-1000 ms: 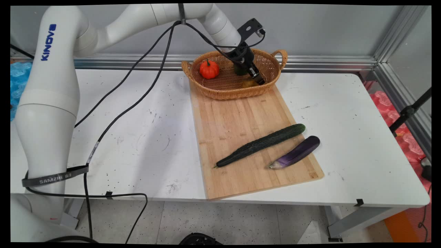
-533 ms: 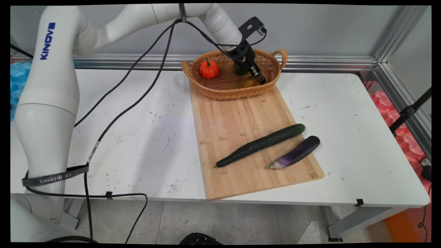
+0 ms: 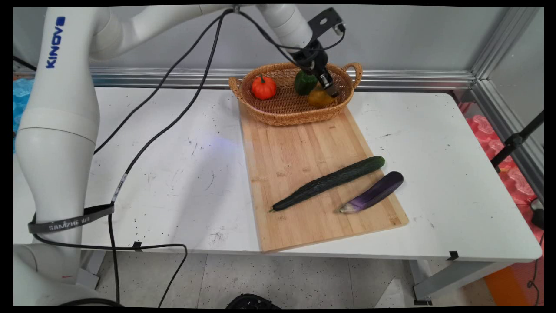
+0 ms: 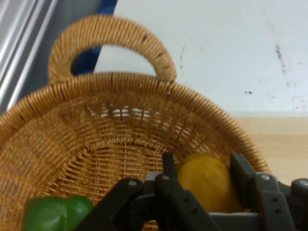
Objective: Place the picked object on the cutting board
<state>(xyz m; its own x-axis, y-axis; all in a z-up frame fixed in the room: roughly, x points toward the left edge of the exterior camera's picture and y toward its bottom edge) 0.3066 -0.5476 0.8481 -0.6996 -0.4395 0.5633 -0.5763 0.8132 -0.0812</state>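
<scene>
Hand view shows the gripper [image 4: 204, 180] clamped on a yellow pepper [image 4: 208, 182], one finger [image 4: 169, 168] pressed to each side of it. In the main view the yellow pepper [image 3: 320, 96] hangs just above the floor of the wicker basket [image 3: 278, 114], beside a green pepper [image 3: 305, 82]. A small orange pumpkin [image 3: 263, 87] sits at the basket's left end. The basket rests on the far end of a wooden cutting board [image 3: 299, 148], where a cucumber [image 3: 329, 182] and an eggplant [image 3: 372, 191] lie near each other.
</scene>
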